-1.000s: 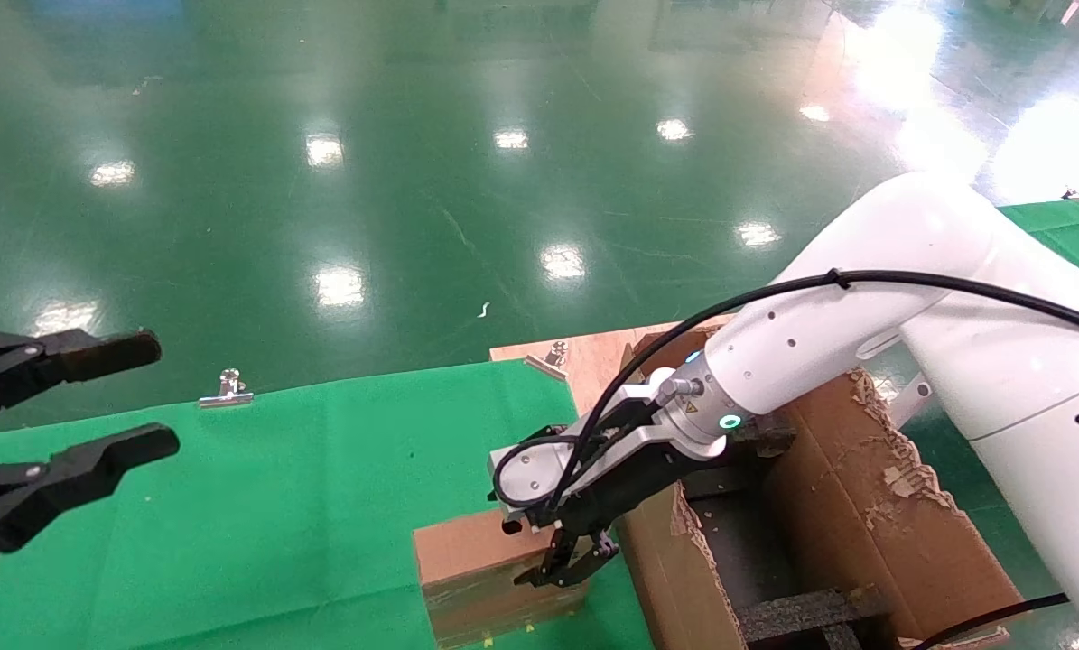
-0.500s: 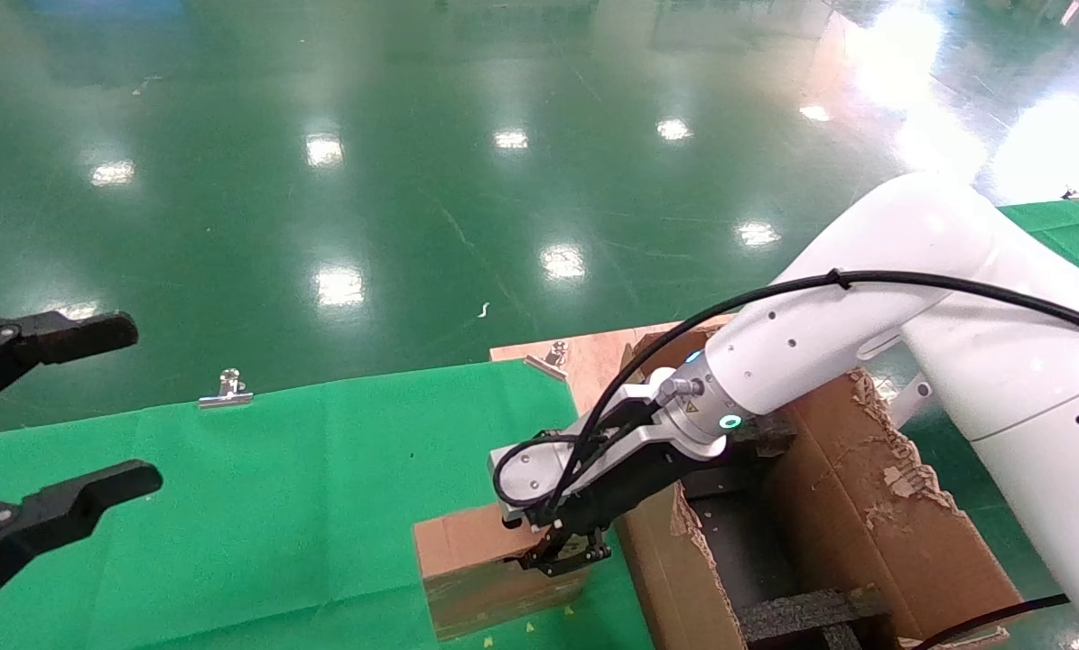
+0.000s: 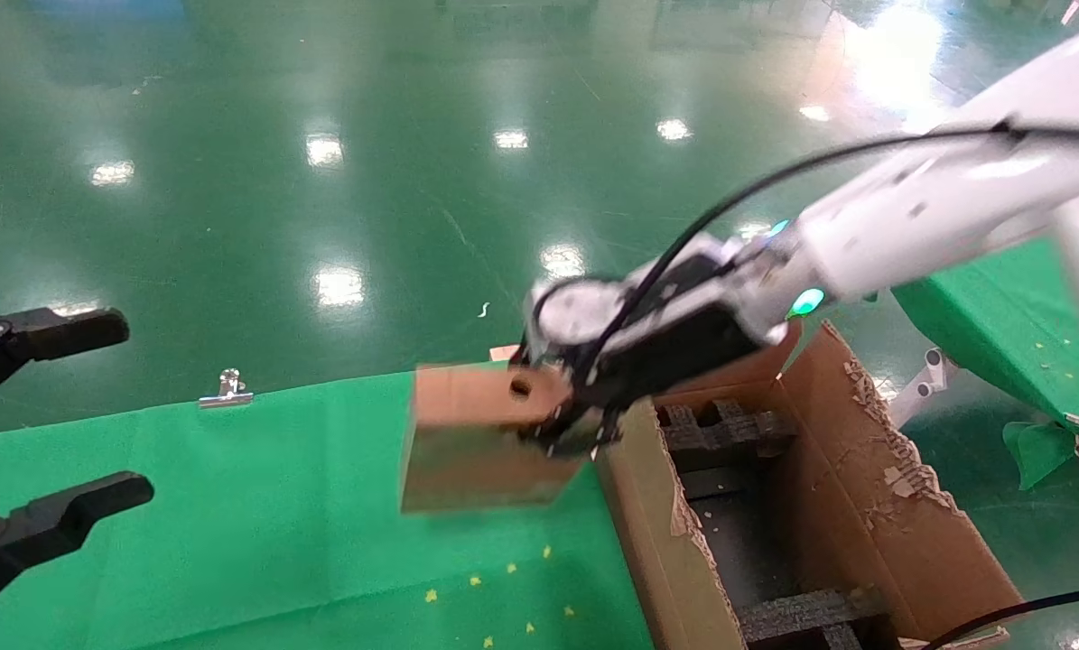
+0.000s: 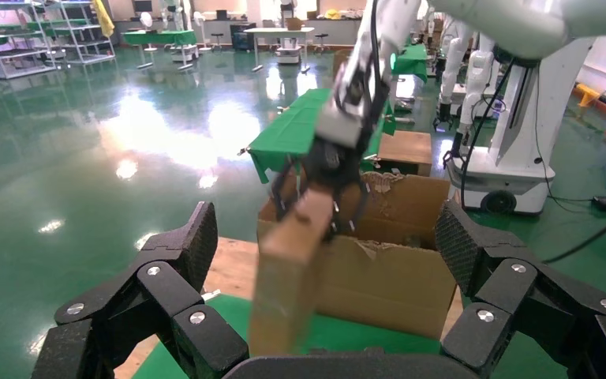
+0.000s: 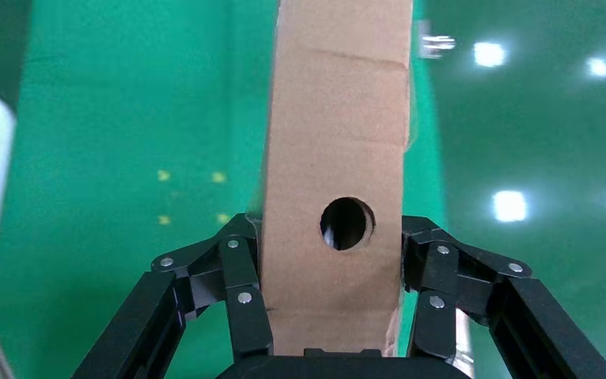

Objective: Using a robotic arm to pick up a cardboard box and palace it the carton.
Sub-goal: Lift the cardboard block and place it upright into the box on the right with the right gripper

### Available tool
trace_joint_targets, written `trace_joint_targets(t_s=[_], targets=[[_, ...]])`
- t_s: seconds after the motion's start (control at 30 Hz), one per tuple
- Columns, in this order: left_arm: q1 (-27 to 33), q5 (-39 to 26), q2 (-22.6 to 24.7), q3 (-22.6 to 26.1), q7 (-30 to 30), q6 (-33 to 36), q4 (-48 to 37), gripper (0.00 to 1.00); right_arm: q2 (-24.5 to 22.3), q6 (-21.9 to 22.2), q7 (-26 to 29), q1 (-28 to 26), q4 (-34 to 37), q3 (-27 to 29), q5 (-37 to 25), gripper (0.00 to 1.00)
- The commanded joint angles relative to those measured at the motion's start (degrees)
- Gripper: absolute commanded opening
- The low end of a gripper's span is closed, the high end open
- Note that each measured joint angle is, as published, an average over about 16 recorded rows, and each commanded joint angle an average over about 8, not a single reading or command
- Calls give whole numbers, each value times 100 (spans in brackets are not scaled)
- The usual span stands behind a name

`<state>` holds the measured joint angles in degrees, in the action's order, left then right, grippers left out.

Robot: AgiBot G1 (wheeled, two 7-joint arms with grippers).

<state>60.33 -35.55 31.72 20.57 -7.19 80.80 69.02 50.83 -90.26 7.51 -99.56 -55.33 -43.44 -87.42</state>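
- Right tool: mounted on the white robotic arm, which reaches in from the right side of the head view. A green ring light is lit at the wrist, and a black cable runs along the arm.
- Right tool state: closed on the cardboard box. In the right wrist view the black fingers press against both long sides of the cardboard box, near the end that carries the small round hole.
- Cardboard box position: clear of the surface, held in the air above the green cloth. It hangs just beside the near-left wall of the carton and is outside it.
- Cardboard box attitude: tilted, with the holed face upward and toward the right tool.
- Carton: open at the top, with ragged torn flaps. Black foam inserts are visible inside. It stands at the right edge of the green surface.
- Left tool: at the left edge of the head view, above the green cloth and well apart from the cardboard box. Its fingers are spread wide with nothing between them.
- Left wrist view: the right tool grips the cardboard box in front of the carton.
- A metal clip sits on the far edge of the surface.
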Motion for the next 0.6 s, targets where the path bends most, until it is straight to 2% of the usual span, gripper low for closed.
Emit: trace_joint_targets(t_s=[0.03,0.27,0.6], targets=[[0,0,0,0,0,0,0,100,-77,-29,-14,-219,112,32,86,0],[0,0,0,0,0,0,0,100,-272,-43,-160,-906,324,-295,141,0],[0,0,0,0,0,0,0,100,-576,-10,-273,-1253,643,-607,341,0]])
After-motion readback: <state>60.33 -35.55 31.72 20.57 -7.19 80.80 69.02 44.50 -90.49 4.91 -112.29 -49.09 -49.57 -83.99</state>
